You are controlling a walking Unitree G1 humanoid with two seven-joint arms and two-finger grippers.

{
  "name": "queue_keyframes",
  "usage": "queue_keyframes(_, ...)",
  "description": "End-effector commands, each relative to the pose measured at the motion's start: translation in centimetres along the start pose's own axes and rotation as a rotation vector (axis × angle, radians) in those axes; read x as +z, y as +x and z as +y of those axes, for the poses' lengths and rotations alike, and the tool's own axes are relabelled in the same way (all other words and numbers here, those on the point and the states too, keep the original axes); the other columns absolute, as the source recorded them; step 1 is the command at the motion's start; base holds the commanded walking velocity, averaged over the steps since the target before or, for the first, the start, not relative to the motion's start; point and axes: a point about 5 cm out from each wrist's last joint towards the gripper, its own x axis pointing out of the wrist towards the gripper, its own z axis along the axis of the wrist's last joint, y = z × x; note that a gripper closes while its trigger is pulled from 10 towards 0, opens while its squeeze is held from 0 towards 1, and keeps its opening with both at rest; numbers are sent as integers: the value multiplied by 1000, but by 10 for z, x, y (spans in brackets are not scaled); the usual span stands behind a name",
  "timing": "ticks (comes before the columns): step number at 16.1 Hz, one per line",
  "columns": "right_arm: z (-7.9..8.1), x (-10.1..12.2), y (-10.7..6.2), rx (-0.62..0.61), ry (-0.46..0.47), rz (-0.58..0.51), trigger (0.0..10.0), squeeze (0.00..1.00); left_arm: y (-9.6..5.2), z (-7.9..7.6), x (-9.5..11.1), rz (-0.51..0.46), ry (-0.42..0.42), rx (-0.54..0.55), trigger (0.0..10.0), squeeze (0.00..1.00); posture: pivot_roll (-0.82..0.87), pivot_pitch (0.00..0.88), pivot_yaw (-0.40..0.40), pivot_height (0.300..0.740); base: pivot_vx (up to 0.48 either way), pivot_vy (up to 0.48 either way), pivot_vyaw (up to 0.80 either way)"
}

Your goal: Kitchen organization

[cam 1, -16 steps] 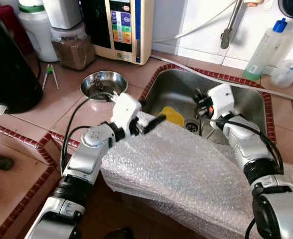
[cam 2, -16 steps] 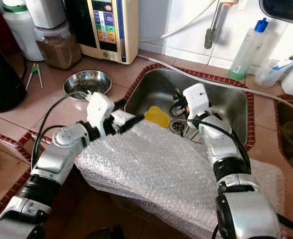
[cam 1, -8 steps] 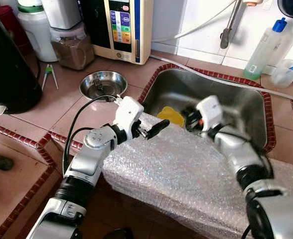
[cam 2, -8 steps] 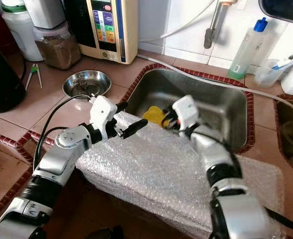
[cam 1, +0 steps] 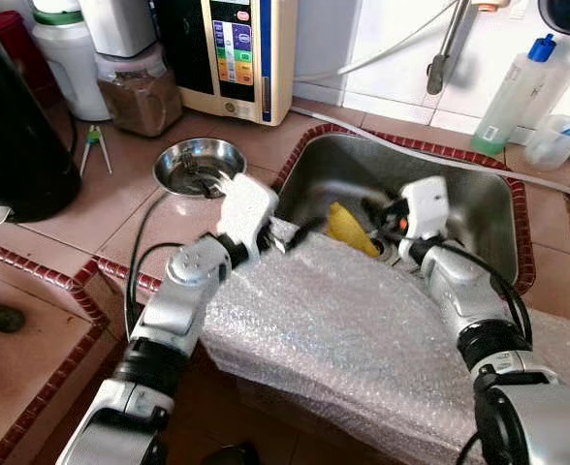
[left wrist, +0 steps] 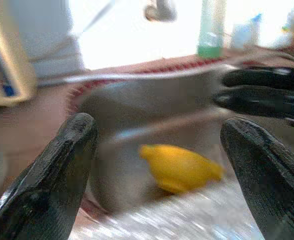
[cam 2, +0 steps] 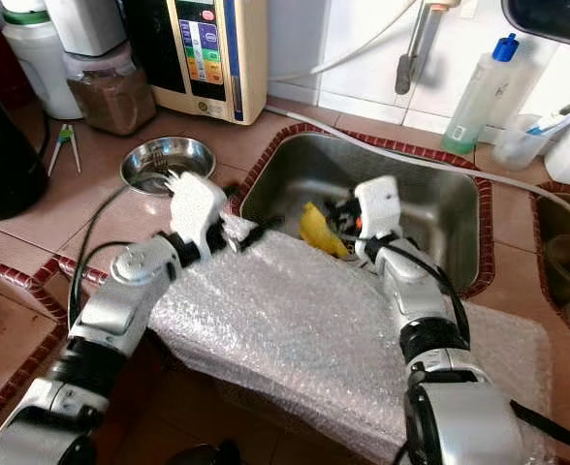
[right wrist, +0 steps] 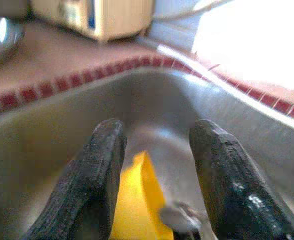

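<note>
Steel sink (cam 1: 479, 199): set into a tiled worktop (cam 1: 149, 208) edged with red trim.

Yellow object (cam 1: 348, 228): soft-looking, kind not identifiable; inside the sink near the front wall, tilted, just beyond the edge of the bubble wrap.

Bubble wrap (cam 1: 363, 339): a large sheet draped over the front edge of the worktop and the sink rim, under both arms.

Right pincer (cam 1: 380, 211): lowered into the sink just beside the yellow object; in the right wrist view its two black fingers (right wrist: 94, 175) stand apart with the yellow object between them, contact not discernible.

Left pincer (cam 1: 300, 231): at the sink's left front corner, over the bubble wrap edge; fingers (left wrist: 52, 170) spread wide, nothing held, aimed at the yellow object.

Steel bowl (cam 1: 201, 165): on the worktop left of the sink.

Rear of worktop: cream appliance with a coloured panel (cam 1: 238, 53), brown-filled jar (cam 1: 135, 92), white container (cam 1: 72, 58), black kettle (cam 1: 14, 126).

Green-tinted bottle with blue cap (cam 1: 516, 92): behind the sink.
</note>
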Motion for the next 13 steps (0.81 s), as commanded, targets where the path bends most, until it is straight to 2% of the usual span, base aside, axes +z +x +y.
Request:
queue_keyframes(1,-1,2,-2,-39,44,-20,10000,1000,0,10,6,-27,19,80,10000,1000,-8,103,31,740,0,0,0)
queue_keyframes(2,1,9,-3,-76,87,-69,10000,1000,-1,22,11,-52,39,185,10000,1000,-11,105,34,740,0,0,0)
queue_keyframes(3,2,14,-5,-104,103,-103,10000,1000,-4,30,15,-77,23,255,10000,1000,-15,105,35,740,0,0,0)
queue_keyframes(5,4,21,-7,-125,126,-142,10000,1000,-8,40,23,-115,50,346,10000,1000,-22,105,39,740,0,0,0)
queue_keyframes(7,10,28,-12,-119,205,-131,10000,1000,-12,54,30,-154,78,475,10000,1000,-31,106,40,740,0,0,0)
queue_keyframes(8,13,30,-15,-115,193,-130,10000,1000,-14,59,33,-160,67,519,10000,1000,-35,107,40,740,0,0,0)
queue_keyframes(9,15,30,-18,-117,236,-120,10000,851,-15,60,35,-170,65,545,10000,1000,-37,107,38,740,0,0,0)
queue_keyframes(10,13,32,-21,-132,223,-123,10000,0,-18,60,37,-185,57,567,10000,255,-39,107,37,740,0,0,0)
queue_keyframes(11,11,36,-28,-155,227,-139,10000,0,-25,60,40,-195,67,614,10000,0,-40,108,34,740,0,0,0)
queue_keyframes(13,11,34,-32,-197,223,-90,10000,0,-34,60,38,-178,46,678,10000,0,-39,107,32,740,0,0,0)
